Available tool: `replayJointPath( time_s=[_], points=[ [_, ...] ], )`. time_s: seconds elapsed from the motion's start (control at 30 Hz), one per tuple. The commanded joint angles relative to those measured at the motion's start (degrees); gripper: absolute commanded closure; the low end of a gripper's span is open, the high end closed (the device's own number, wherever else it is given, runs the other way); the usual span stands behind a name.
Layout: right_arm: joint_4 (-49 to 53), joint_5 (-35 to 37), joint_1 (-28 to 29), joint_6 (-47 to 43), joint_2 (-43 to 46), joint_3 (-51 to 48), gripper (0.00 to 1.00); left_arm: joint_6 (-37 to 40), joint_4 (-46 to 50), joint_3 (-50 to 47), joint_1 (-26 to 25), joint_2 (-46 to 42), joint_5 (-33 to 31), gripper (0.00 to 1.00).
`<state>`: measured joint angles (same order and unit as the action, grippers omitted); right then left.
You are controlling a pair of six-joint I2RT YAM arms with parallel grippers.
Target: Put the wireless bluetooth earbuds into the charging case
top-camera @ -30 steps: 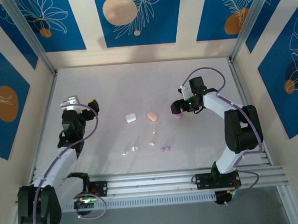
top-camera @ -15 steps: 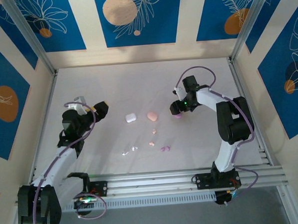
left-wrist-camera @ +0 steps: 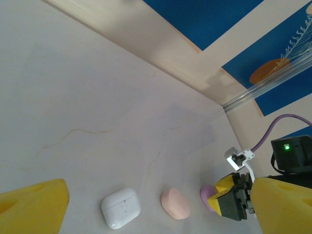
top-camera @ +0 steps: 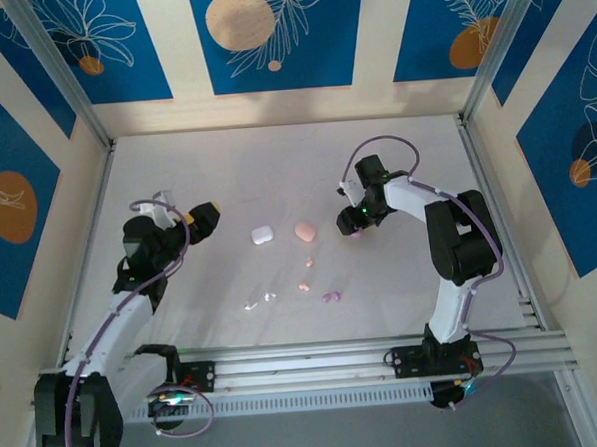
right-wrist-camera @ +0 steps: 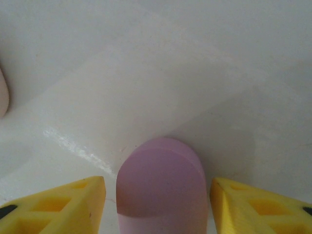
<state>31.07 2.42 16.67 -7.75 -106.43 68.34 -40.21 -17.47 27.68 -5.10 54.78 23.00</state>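
Step in hand: taking hold of a case; no bud is loaded yet.

- Right tool (right-wrist-camera: pixel 157 197): partly spread, straddling the purple case (right-wrist-camera: pixel 159 170). A sliver of gap shows on each side, so it is not pinching.
- Left tool (left-wrist-camera: pixel 157 208): spread wide and empty. The white case (left-wrist-camera: pixel 121 208) and pink case (left-wrist-camera: pixel 175 204) lie just ahead of it.
- Earbuds (top-camera: pixel 329 297): loose on the tabletop (top-camera: pixel 196 169), well apart from the right tool, on its base side.

Next, likely: a square pinch on the case's sides, then opening the lid. The rounded shell could slip.
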Motion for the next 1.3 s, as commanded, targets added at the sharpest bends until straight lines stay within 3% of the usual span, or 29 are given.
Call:
replayJointPath(
  time_s=[0.0, 0.8, 0.97, 1.1, 1.27],
  points=[
    [1.55, 1.18, 0.39, -0.78, -1.06, -0.79, 0.42, -0.87, -0.17, 2.11, -0.3, 0.49, 2.83, 0.08],
    [-2.15, 0.66, 0.7, -2.1, -2.35, -2.0, 0.46, -2.42, -0.08, 4.36, -4.24, 4.36, 7.03, 0.13],
    [-2.92, -0.06, 0.74, -2.03, -1.41, -2.59, 0.56, -2.16, 0.25, 5.47, -5.36, 5.2, 7.36, 0.14],
    [-4.81, -1.18, 1.41, -1.44, 3.68, -4.27, 0.62, -2.22, 0.58, 6.61, -7.24, 6.16, 7.41, 0.17],
    [-12.49, -6.28, 2.86, -1.6, 18.32, -10.85, 0.66, -1.92, 2.94, 10.04, -11.32, 7.72, 7.08, 0.2]
  ],
)
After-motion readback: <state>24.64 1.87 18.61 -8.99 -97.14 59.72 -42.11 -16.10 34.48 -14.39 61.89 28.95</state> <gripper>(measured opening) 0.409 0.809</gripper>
